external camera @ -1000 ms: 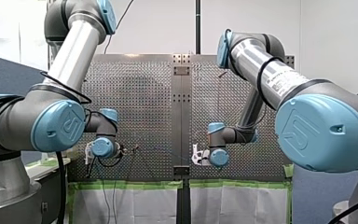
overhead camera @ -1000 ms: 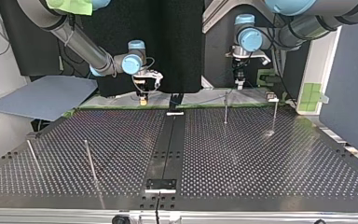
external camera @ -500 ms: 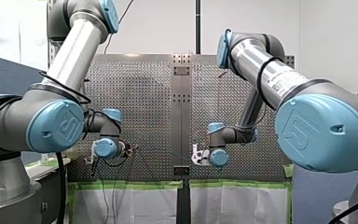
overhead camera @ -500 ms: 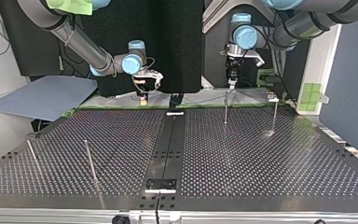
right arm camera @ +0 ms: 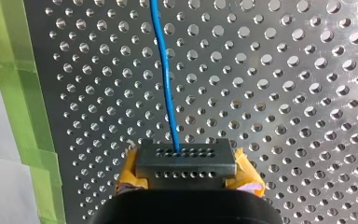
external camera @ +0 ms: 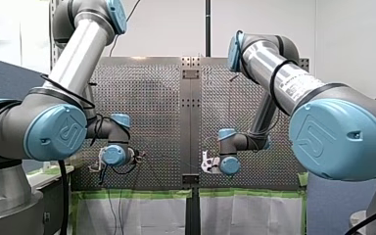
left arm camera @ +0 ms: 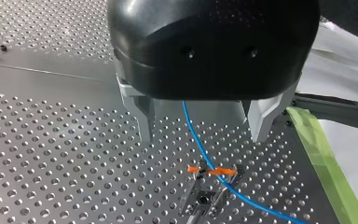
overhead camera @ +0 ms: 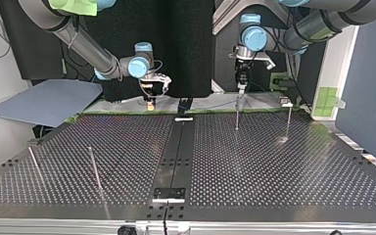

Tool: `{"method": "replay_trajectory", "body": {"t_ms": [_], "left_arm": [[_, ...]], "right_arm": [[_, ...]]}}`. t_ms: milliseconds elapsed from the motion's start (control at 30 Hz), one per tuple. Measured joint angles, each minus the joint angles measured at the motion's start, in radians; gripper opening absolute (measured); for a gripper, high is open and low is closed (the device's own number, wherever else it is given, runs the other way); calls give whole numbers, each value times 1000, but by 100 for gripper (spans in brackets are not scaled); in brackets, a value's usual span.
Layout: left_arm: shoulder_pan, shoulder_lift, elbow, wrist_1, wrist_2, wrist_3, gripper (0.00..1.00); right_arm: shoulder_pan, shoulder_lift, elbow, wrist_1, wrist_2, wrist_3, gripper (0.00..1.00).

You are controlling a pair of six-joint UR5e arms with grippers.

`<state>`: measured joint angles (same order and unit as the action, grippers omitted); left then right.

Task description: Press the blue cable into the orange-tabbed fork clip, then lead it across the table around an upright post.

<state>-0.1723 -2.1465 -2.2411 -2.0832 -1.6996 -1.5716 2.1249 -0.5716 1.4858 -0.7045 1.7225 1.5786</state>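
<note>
— In what state is the right tool (right arm camera: pixel 185 163) found?

— It is clenched on the blue cable (right arm camera: pixel 166 84). In the right wrist view the cable is seen leaving the black block (right arm camera: pixel 185 156) between the yellow pads (right arm camera: pixel 247 173). From there it is run straight ahead over the perforated bench (right arm camera: pixel 284 93), beside a strip of green tape (right arm camera: pixel 23 116).

— And the left tool (left arm camera: pixel 201 138)?

— It is released. Its two metal fingers (left arm camera: pixel 144 122) are held well apart above the bench, and the cable is passed between them, apart from both.

— Where is the cable led from there?

— Ahead of the left tool it is laid across the fork clip (left arm camera: pixel 200 199), between the two orange tabs (left arm camera: pixel 222 171), and is carried on toward the taped edge. How deep it is seated in the fork cannot be told.

— How are the tools placed in the top view?

— Both are found at the far edge of the bench. The left tool is hung just above a thin upright post (overhead camera: pixel 236 113), and a second post (overhead camera: pixel 288 122) is stood near it, toward that view's right. The right tool is found well apart from them, to the left of the dark middle strip (overhead camera: pixel 176 152). Two further posts (overhead camera: pixel 94 169) are seen nearer the camera, at that view's left.
</note>
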Motion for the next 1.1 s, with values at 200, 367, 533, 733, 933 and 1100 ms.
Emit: {"method": "replay_trajectory", "body": {"t_ms": [200,367,533,733,933,1100], "left_arm": [[-2,-1,0,2,-11,-10,100],[-4,-1,0,0,-22,-13,100],[-8,-1,1,-11,-17,-14,100],[-33,0,20,-45,11,-8,100],[-76,0,58,-76,-17,-22,100],[-119,-1,100,-101,-58,-55,100]], "right_arm": [[0,0,0,3,-3,-1,0],[0,0,0,4,-4,-1,0],[2,0,0,4,-4,-2,0],[3,0,0,4,-4,-4,0],[4,0,0,5,-4,-4,0],[4,0,0,6,-4,-4,0]]}}
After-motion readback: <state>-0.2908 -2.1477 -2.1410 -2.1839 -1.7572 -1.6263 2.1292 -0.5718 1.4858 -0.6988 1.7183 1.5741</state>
